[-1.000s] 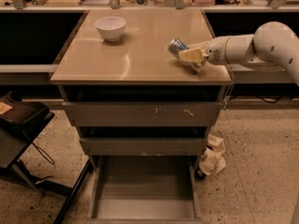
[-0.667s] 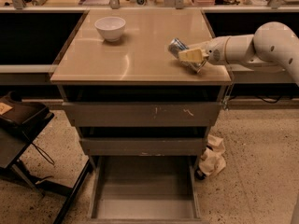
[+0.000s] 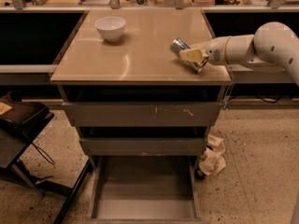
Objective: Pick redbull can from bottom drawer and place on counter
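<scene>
A small white bowl (image 3: pixel 110 28) stood at the rear left of the glossy beige counter (image 3: pixel 140 55), well apart from the work. Below, the deep grey bottom drawer (image 3: pixel 145 192) hung pulled out with its floor bare, suggesting the pick was done. Near the counter's right edge the slim silver-and-blue redbull can (image 3: pixel 178 46) sat tilted, rim up-left, between the opening fingers of the gripper (image 3: pixel 191 56) on the white arm (image 3: pixel 261 45). Whether it touched the top was unclear; release was under way.
</scene>
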Robot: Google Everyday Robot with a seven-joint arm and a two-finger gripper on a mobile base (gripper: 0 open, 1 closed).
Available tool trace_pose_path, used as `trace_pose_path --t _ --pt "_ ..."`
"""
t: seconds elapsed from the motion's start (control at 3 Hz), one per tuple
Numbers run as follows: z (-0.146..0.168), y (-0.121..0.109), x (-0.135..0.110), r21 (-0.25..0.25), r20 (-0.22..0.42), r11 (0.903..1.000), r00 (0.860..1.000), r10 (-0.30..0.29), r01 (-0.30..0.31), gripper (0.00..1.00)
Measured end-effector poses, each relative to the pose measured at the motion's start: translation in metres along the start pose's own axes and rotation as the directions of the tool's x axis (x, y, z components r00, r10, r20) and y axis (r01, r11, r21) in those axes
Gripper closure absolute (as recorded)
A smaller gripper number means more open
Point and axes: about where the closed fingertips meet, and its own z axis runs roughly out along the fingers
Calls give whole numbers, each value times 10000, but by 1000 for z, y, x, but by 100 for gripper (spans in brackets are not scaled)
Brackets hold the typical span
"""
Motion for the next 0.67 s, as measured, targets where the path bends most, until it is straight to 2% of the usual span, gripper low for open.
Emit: trace_pose_path --t 0.33,0.67 --pt "0 0 0 0 0 10000 10000 0 0 7" --pt "0 0 0 0 0 10000 10000 0 0 0"
